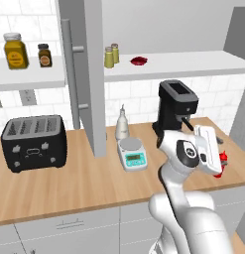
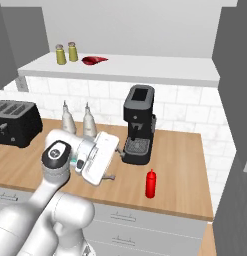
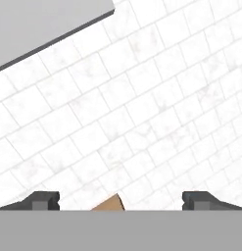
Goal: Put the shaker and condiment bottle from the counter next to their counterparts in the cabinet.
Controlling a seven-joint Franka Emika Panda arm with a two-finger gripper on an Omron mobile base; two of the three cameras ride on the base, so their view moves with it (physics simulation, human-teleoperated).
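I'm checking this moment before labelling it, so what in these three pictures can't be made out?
- Red bottle: in the left base view the arm's white hand covers most of it; it stands whole in the right base view.
- Pincer: open in the hand view, only the tips rise at the bottom edge.
- Two small shakers on the cabinet shelf: too small to tell their caps' detail.
- Dark-red item: too small to identify.
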